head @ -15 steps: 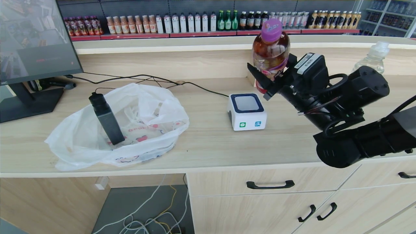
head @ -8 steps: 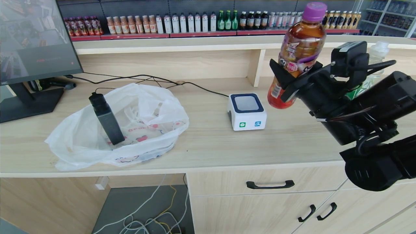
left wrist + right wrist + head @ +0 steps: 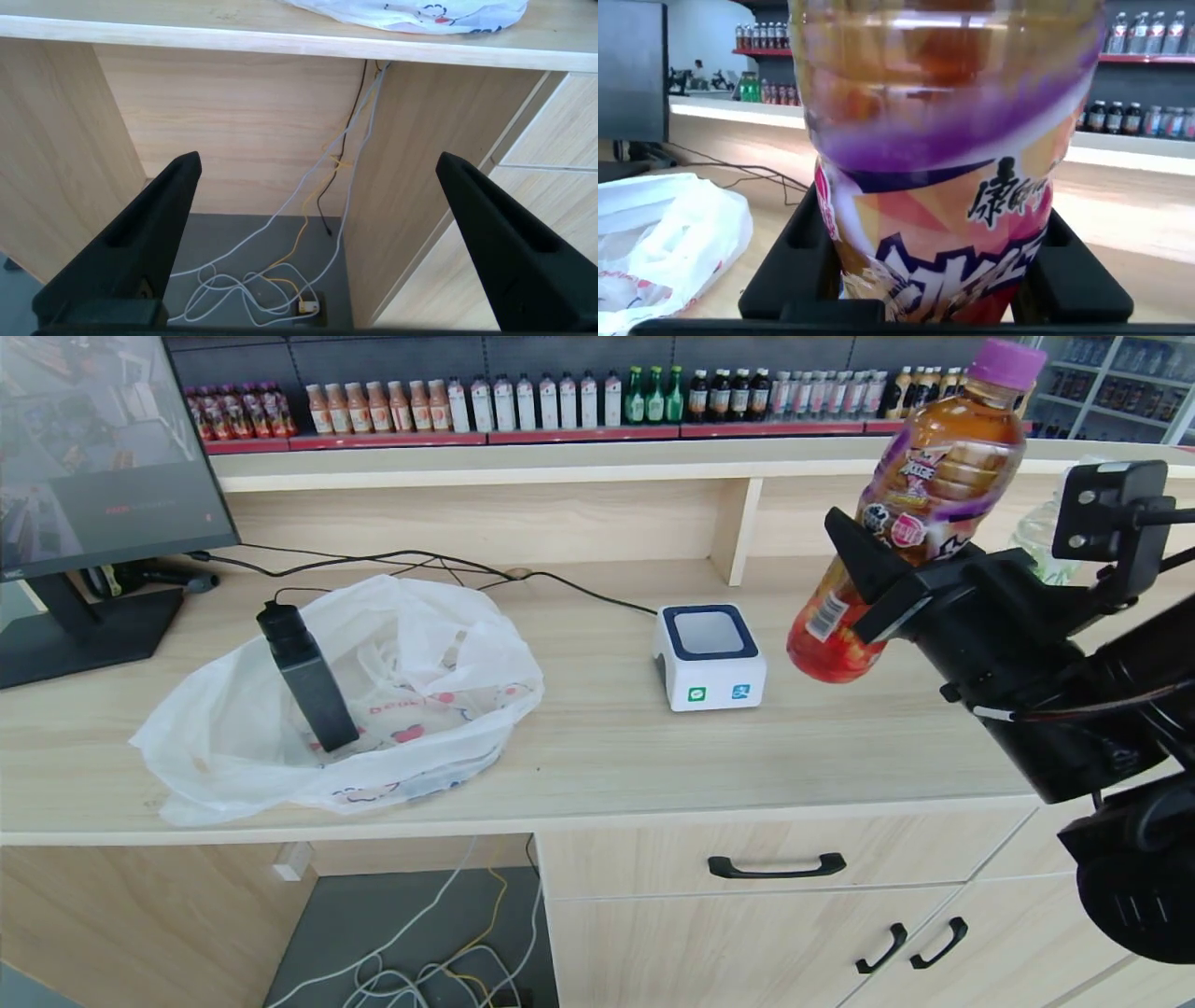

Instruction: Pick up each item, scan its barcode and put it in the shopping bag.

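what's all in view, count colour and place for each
counter: 1, light wood, across the view
scanner: 1, white, dark blue rim, mid counter
tea bottle: 1, amber, purple cap, held tilted right of scanner
shopping bag: 1, translucent white, counter's left part
dark bottle: 1, black, leaning inside shopping bag
monitor: 1, black, counter's far left
clear bottle: 1, transparent, far right, partly hidden
shelf bottles: many, mixed colours, red shelf behind
cables: several, black, on counter behind shopping bag
drawer handles: 3, black, below counter
right gripper: 1, black, shut on tea bottle
left gripper: 1, black, open, below counter height
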Available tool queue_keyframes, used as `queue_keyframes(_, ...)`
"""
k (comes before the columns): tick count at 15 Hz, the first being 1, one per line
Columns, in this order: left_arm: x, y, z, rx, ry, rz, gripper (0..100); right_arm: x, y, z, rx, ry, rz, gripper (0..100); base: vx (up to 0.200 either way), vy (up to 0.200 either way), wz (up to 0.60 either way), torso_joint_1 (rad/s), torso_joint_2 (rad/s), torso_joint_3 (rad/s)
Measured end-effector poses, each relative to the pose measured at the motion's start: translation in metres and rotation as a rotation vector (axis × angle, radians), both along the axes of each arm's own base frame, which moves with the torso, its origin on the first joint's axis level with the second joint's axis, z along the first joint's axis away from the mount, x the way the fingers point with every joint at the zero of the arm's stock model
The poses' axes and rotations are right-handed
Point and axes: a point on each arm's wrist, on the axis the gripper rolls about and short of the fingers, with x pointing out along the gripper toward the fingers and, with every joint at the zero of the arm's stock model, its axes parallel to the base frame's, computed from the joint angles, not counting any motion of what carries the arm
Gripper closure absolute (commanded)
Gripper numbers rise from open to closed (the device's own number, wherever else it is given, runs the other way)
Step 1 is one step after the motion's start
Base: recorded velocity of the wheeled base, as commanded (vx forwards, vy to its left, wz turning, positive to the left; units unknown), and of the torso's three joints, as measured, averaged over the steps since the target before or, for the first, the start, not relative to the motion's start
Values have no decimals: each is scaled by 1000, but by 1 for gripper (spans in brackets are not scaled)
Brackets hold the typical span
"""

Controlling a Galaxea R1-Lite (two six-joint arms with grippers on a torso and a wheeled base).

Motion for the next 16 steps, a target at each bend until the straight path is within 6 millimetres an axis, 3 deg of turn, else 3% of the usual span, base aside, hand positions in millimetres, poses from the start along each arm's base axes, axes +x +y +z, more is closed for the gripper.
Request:
queue_keyframes(3, 0, 0, 0, 1, 0, 0, 0, -6, 7, -1, 105, 53, -15, 100, 0, 0, 0, 0, 0, 0)
queue_keyframes(11, 0, 0, 0, 1, 0, 0, 0, -6, 10, -11, 111, 94, 2, 100, 0, 0, 0, 0, 0, 0)
queue_keyframes(16, 0, 0, 0, 0, 0, 0, 0, 0, 7, -11, 121, 95, -12, 100, 0, 200, 0, 3, 3, 2)
